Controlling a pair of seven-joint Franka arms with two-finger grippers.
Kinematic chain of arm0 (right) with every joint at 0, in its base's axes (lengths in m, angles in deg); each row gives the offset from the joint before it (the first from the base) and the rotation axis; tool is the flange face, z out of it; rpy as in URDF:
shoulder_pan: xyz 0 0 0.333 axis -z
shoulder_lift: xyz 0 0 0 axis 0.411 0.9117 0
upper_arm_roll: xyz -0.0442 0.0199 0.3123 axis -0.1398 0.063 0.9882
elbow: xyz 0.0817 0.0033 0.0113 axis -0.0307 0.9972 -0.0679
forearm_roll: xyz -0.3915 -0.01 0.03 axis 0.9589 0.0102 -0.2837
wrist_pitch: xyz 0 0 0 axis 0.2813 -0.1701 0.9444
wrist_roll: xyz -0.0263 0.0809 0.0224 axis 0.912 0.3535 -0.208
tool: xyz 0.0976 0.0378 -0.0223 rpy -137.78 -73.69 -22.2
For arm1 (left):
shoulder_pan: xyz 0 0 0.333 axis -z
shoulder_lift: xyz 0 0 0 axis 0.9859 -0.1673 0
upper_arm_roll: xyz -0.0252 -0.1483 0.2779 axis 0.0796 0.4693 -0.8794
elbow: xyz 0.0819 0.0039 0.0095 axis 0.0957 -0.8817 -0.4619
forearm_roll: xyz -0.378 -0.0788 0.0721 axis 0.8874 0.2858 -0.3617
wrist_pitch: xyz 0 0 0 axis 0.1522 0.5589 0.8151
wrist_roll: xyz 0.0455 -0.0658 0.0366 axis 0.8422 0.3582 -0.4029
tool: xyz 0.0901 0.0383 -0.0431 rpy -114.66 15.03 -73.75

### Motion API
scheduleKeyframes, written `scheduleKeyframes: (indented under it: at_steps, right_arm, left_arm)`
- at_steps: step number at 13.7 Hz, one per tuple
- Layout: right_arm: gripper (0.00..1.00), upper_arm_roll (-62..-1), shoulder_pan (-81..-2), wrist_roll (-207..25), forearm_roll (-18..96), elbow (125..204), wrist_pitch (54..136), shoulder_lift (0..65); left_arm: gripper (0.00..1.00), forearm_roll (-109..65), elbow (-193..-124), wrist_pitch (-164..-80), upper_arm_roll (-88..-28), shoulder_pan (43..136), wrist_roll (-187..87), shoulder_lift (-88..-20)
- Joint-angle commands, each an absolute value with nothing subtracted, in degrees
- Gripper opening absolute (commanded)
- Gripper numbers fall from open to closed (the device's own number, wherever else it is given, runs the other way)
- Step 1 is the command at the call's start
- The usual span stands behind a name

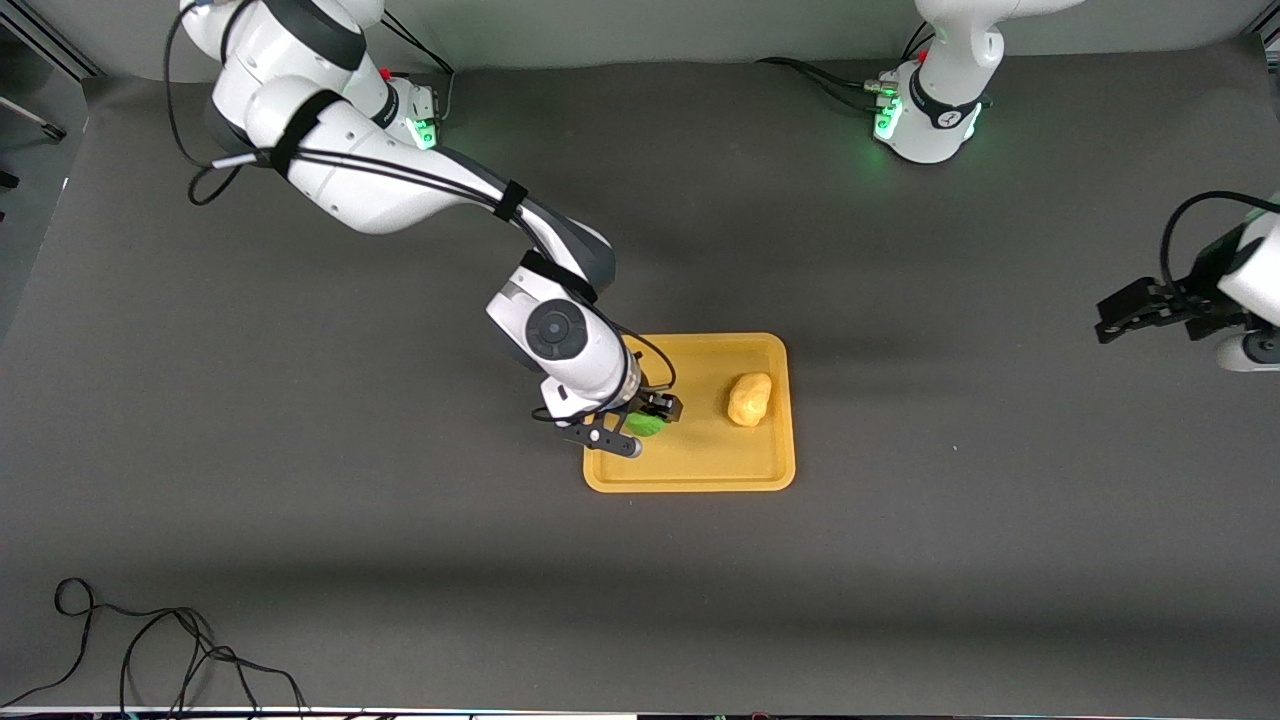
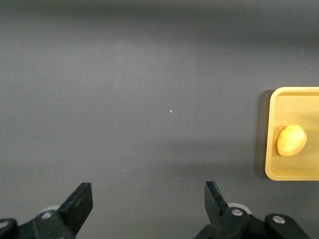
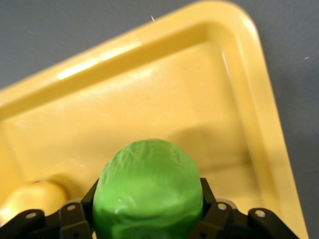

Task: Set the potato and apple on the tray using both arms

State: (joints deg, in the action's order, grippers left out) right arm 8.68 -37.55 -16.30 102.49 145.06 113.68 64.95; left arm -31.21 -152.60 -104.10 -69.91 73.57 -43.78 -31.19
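Note:
The orange-yellow tray [image 1: 700, 470] lies mid-table. The yellow-tan potato [image 1: 750, 399] rests in it at the end toward the left arm. My right gripper [image 1: 640, 424] is low over the tray's other end, shut on the green apple [image 1: 646, 423]. In the right wrist view the apple [image 3: 148, 191] sits between the black fingers above the tray floor [image 3: 164, 94], with the potato [image 3: 32, 199] at the edge. My left gripper [image 2: 148, 204] is open and empty over bare mat at the left arm's end of the table; its view shows the tray [image 2: 271, 134] and potato [image 2: 291, 140] farther off.
Dark grey mat covers the table. A black cable [image 1: 150, 650] lies coiled at the edge nearest the front camera, toward the right arm's end. The left arm's hand [image 1: 1160, 305] waits well apart from the tray.

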Motion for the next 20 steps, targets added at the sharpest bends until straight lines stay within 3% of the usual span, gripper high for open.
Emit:
scheduleKeyframes:
  at_steps: [1,2,3,5,8,11,14,16,18,20]
  right_arm:
    - [0.13,9.38,-38.68,-11.07,107.86,142.73,114.14,68.41]
    - [0.15,9.38,-38.77,-10.98,107.96,142.64,114.14,68.76]
    - [0.37,9.38,-38.68,-10.89,107.96,142.64,114.14,68.85]
    - [0.99,9.38,-38.24,-10.63,107.87,142.29,114.05,68.06]
    - [1.0,10.78,-36.4,-10.89,107.17,142.46,111.87,64.03]
    - [1.0,17.28,-31.05,-11.15,106.64,142.37,100.38,57.63]
    - [1.0,17.21,-28.32,-24.27,102.19,141.5,85.79,50.95]
    - [1.0,12.23,-26.47,-33.0,91.68,137.83,78.23,48.56]
    - [1.0,1.45,-26.81,-47.02,80.76,134.47,69.87,43.57]
    - [1.0,-8.94,-27.86,-56.99,76.68,137.95,68.7,35.93]
  left_arm:
    - [1.0,-31.09,-153.66,-104.31,-69.59,73.43,-42.46,-30.45]
    - [1.0,-31.09,-154.18,-104.66,-69.59,73.43,-42.46,-30.45]
    - [1.0,-31.09,-154.45,-104.84,-69.59,73.43,-42.46,-30.45]
    - [1.0,-31.09,-154.54,-104.84,-69.5,73.6,-42.46,-30.54]
    - [1.0,-31.09,-154.89,-104.93,-69.5,73.52,-42.46,-30.54]
    - [1.0,-31.09,-155.24,-105.37,-69.5,73.52,-42.46,-30.71]
    - [1.0,-31.09,-156.21,-106.25,-69.5,73.43,-42.46,-30.62]
    - [1.0,-31.09,-156.39,-106.25,-69.5,73.43,-42.46,-30.54]
    - [1.0,-31.09,-156.56,-106.25,-69.5,73.43,-42.37,-30.45]
    - [1.0,-31.09,-156.56,-106.25,-69.5,73.52,-42.46,-30.45]
